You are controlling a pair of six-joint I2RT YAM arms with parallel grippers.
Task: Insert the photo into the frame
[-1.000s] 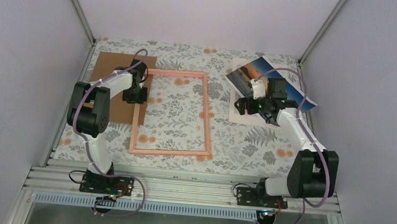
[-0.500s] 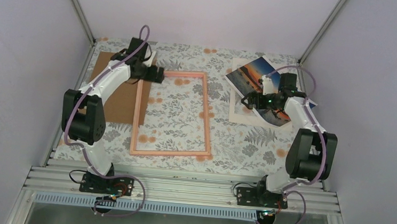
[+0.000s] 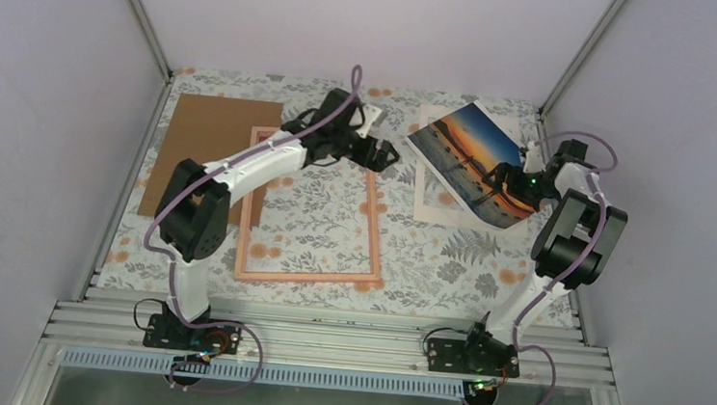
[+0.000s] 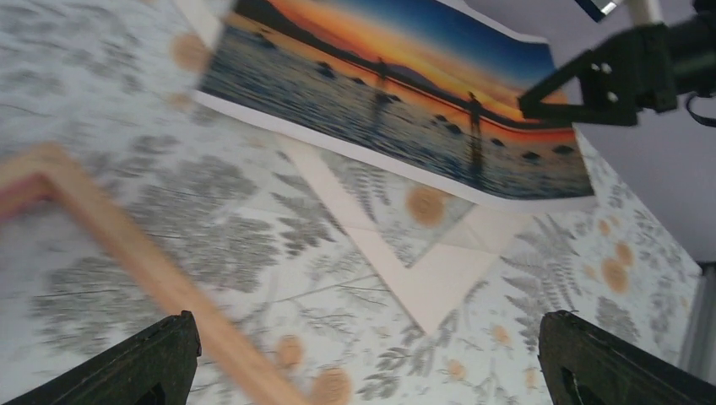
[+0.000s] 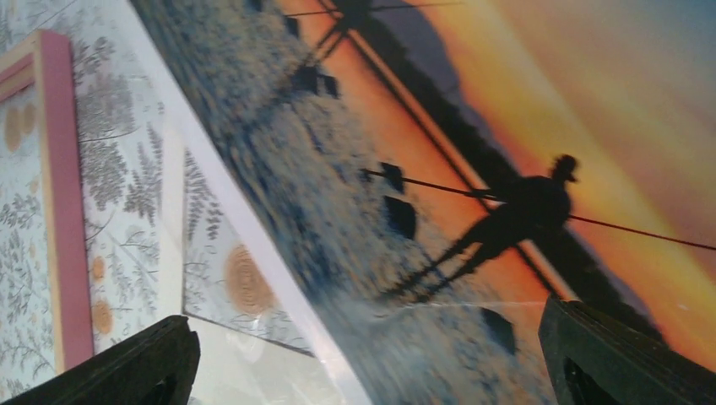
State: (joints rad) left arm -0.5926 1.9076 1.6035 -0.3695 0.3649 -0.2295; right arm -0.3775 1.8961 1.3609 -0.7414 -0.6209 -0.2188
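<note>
At the far right of the table (image 3: 427, 266) the photo (image 3: 474, 158) lies askew on a white mat board (image 3: 429, 208), outside the frame (image 3: 374, 213). Both jaws are apart: the right gripper (image 3: 509, 178) is over the photo, the left gripper (image 3: 383, 153) over the frame's corner, probably to lift it.

No readable writing

In all three views no letters, numbers, labels or signs can be made out.

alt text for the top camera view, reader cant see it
A sunset photo lies askew on a white mat at right, the open right gripper over it. The open left gripper hovers by the far right corner of an empty pink frame mid-table; brown cardboard lies at left.
</note>
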